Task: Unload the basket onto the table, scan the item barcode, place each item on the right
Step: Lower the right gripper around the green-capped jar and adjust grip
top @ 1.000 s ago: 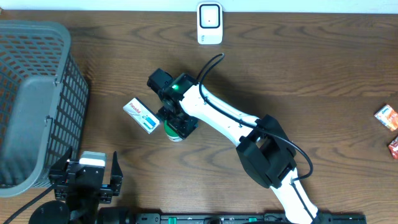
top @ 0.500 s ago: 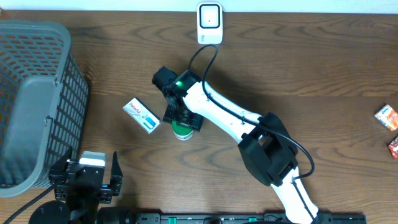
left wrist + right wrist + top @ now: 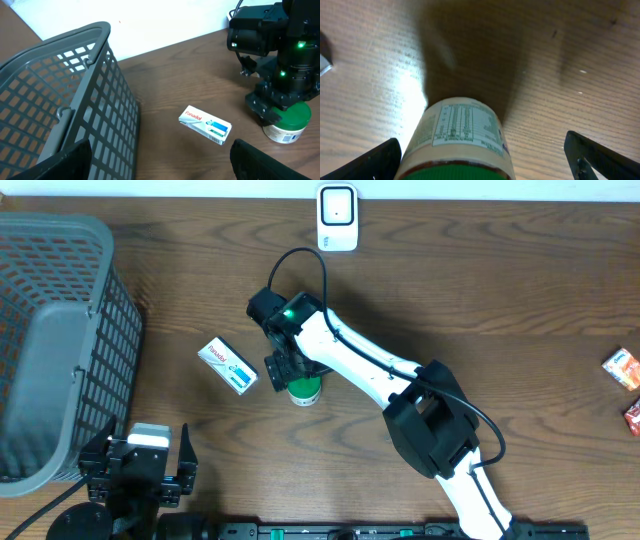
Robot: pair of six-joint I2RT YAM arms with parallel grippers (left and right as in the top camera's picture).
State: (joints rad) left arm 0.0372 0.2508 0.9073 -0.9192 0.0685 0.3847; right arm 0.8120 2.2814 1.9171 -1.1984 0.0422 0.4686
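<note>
Over the past second the right gripper (image 3: pixel 295 375) has shifted a little toward the near right of the wooden table (image 3: pixel 500 300) and spread its jaws, and the green-lidded jar (image 3: pixel 306 390) now stands upright beneath it. Seen from overhead, the jar sits mid-table, just right of a Panadol box (image 3: pixel 228 366) and well short of the white scanner (image 3: pixel 337 217) at the far edge. A grey basket (image 3: pixel 100 310) fills the left side, two red packets (image 3: pixel 622 368) lie at the right edge, and the left gripper (image 3: pixel 146 452) waits at the near left. From the left wrist, that gripper's dark fingers (image 3: pixel 65 162) stand wide apart with nothing between them, looking across the box to the jar under the other arm. From the right wrist, the jar's printed label faces the camera between fingers (image 3: pixel 375 157) set wide; the right one is clear of the jar.
</note>
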